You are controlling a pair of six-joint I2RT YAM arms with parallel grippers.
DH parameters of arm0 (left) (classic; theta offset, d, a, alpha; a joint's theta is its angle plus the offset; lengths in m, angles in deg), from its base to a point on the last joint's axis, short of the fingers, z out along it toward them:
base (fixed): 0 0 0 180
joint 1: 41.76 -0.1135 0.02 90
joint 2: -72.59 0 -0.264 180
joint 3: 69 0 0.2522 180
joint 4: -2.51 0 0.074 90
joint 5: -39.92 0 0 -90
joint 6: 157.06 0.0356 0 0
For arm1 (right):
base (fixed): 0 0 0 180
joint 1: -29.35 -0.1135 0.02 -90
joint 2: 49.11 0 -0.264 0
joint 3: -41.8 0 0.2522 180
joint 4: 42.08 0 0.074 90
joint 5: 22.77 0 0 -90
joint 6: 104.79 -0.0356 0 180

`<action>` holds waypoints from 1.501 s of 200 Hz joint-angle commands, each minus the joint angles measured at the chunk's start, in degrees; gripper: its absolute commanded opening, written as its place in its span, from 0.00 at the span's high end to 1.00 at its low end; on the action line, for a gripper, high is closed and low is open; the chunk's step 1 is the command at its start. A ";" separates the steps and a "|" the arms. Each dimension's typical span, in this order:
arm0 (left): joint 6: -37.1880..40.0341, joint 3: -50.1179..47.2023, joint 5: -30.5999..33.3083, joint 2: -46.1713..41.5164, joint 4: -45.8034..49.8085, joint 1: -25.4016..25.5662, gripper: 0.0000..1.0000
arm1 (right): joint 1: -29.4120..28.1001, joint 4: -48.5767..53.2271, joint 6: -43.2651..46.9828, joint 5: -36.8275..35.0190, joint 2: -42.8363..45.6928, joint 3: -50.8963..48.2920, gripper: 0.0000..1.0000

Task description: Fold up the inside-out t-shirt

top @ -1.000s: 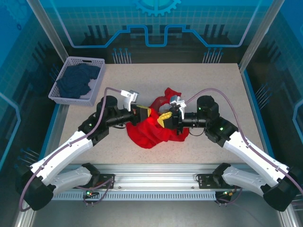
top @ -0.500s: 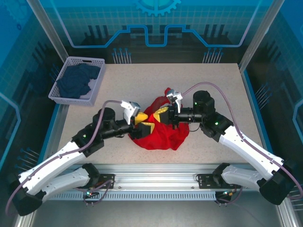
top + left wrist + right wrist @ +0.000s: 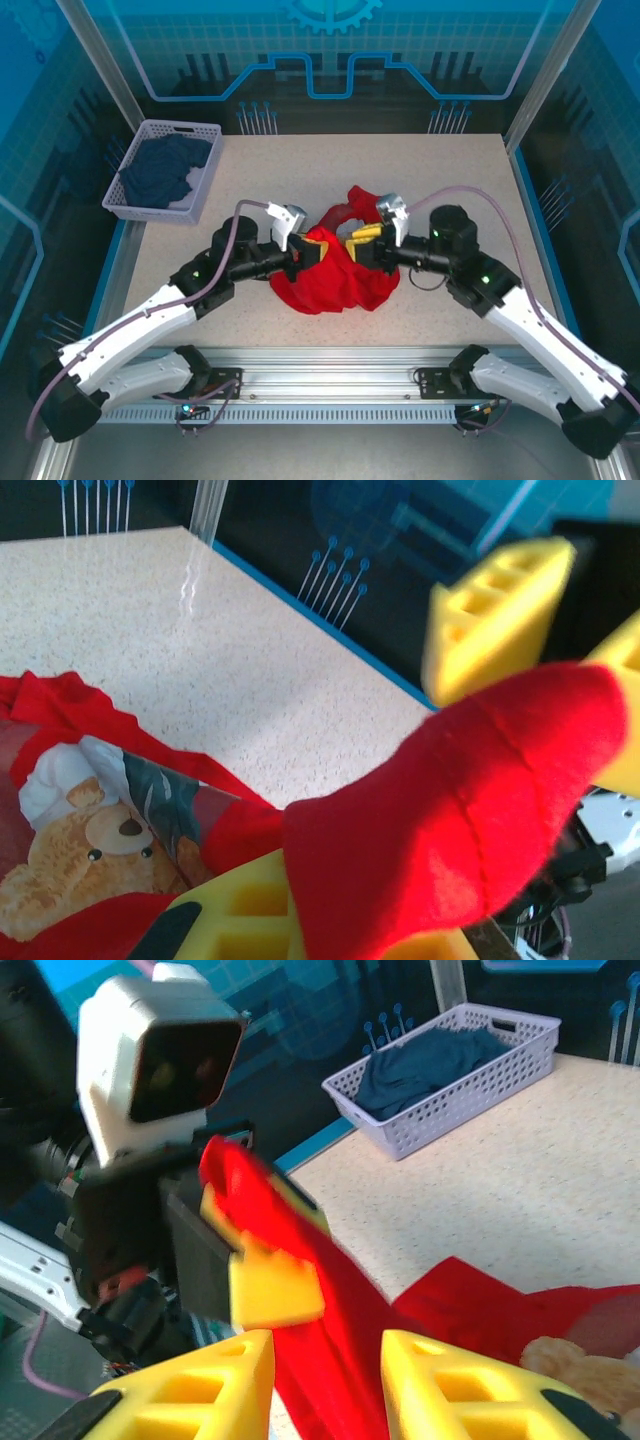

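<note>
One soft crumpled red t-shirt (image 3: 335,285), left end effector (image 3: 314,254) pinching fold

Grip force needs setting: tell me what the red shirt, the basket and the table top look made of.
The t-shirt: soft matte knit cloth, probably cotton; it bunches and shows a stitched seam. The basket: pale rigid plastic, judging by its moulded grid of holes. The table top: hard, beige and speckled with a faint sheen, perhaps laminate or stone composite.
</note>
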 commanded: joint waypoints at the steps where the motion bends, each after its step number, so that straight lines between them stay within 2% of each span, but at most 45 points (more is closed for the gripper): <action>1: -4.88 -1.59 -4.90 -2.13 -5.74 -2.08 1.00 | -5.04 2.88 5.83 -8.54 1.65 -5.24 0.64; 21: -5.28 -1.40 -6.28 -1.98 -5.74 -2.48 1.00 | -8.88 1.28 8.08 -12.66 -0.47 -5.53 0.60; 49: -5.14 -1.10 -7.38 -1.82 -4.96 -2.50 1.00 | -8.81 -0.88 10.43 -15.12 -4.62 -3.85 0.57; 71: -4.34 -0.97 -7.48 -1.82 -3.71 -2.52 1.00 | -8.16 -1.70 11.44 -14.36 -8.16 -1.83 0.58; 82: -3.84 -1.20 -7.14 -1.99 -3.23 -2.56 1.00 | -7.49 -2.03 11.41 -12.67 -9.36 -1.50 0.67; 94: -3.14 -1.24 -5.92 -2.25 -2.28 -2.55 1.00 | -6.44 -1.43 11.57 -9.31 -9.93 -1.10 0.90; 102: -2.98 -1.33 -3.76 -2.59 -1.19 -2.65 1.00 | -5.39 -0.37 11.69 -7.02 -9.56 0.17 1.00; 132: -1.09 -2.11 6.66 -3.99 3.74 -3.13 1.00 | 2.25 0.06 9.27 9.26 -6.57 -0.87 1.00; 152: 0.17 -2.06 7.55 -3.69 5.17 -3.19 0.89 | 5.54 -4.08 5.07 16.32 -6.15 -3.66 1.00; 171: 0.03 -1.79 8.15 -3.43 5.91 -3.20 0.73 | 6.40 -4.57 3.53 17.58 -6.72 -3.47 1.00; 187: 0.05 -1.47 8.08 -3.48 6.89 -3.14 0.63 | 6.61 -4.80 2.38 17.72 -7.34 -2.95 1.00; 218: 0.05 -1.15 7.95 -3.79 8.45 -3.18 0.58 | 7.58 -3.90 1.52 18.20 -8.02 -1.94 1.00; 245: 1.14 -0.52 5.93 -3.00 9.01 -3.17 0.66 | 9.37 -4.32 0.73 20.52 -7.57 -1.94 1.00; 275: -0.51 -0.36 -3.40 -1.56 3.90 -3.26 0.95 | 10.04 -1.55 1.28 20.05 -8.16 -0.71 1.00; 281: -1.21 -0.83 -5.68 -1.48 1.90 -3.18 1.00 | 10.18 -0.24 0.98 18.44 -8.39 0.58 1.00; 293: -2.69 -1.89 -9.94 -1.56 -2.43 -3.26 1.00 | 10.98 4.24 -1.34 12.48 -9.40 2.51 0.99; 300: -3.66 -2.54 -12.57 -1.61 -5.29 -3.21 1.00 | 11.52 8.13 -3.63 7.29 -10.33 4.03 0.94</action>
